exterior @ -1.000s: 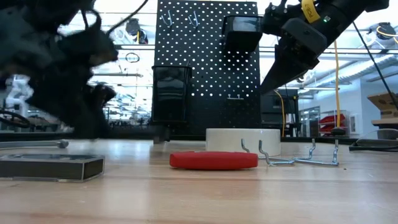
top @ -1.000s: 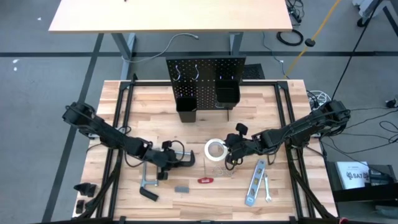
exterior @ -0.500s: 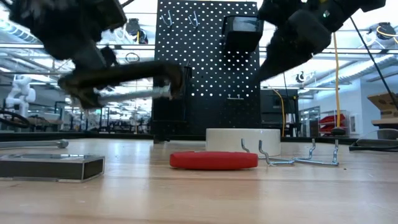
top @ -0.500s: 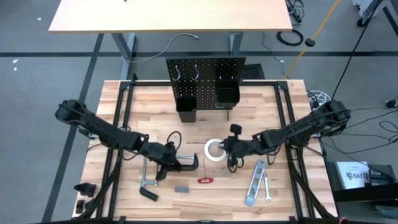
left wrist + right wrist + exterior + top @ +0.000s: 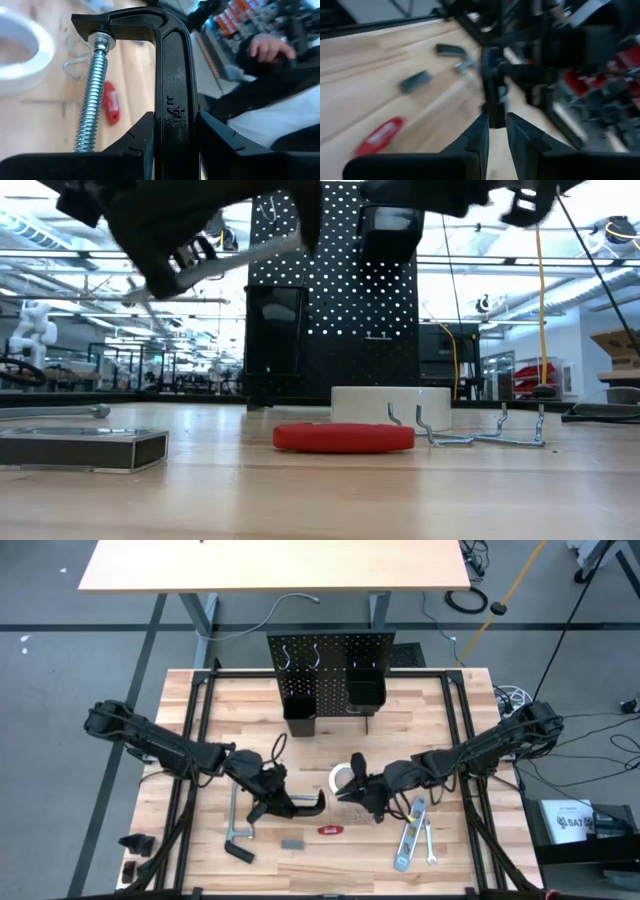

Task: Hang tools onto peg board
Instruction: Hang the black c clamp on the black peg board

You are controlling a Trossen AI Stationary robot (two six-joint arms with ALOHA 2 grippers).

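My left gripper (image 5: 268,790) is shut on the dark C-clamp (image 5: 292,803) and holds it in the air above the middle of the table. The low view shows the clamp's silver screw (image 5: 235,252) tilted, high above the wood. My right gripper (image 5: 352,792) is next to the white tape roll (image 5: 345,778). It points at the clamp's free end, with its fingers close together and nothing between them. The black peg board (image 5: 330,650) stands upright at the far edge with two bins. My left gripper pinches the straight back of the C-clamp's frame (image 5: 172,95) between its two fingers (image 5: 137,140), which lie across it. The screw (image 5: 94,90) runs alongside that back. The clamp is lifted clear of the table and tilted. My right gripper: a dark part of the clamp (image 5: 492,95) stands just past its fingertips, and I cannot tell whether they touch it.
On the table lie a red-handled tool (image 5: 331,830), a small grey block (image 5: 291,842), a grey hacksaw, a silver level (image 5: 410,832) and a small wrench (image 5: 430,843). Loose wire hooks (image 5: 470,435) lie beside the tape roll (image 5: 390,405).
My left gripper has risen with the C-clamp and turned, so the clamp has come up from near the table and now tilts high above it. My right gripper has gone up and toward the table's left, past the tape roll toward the clamp, and has rolled over.
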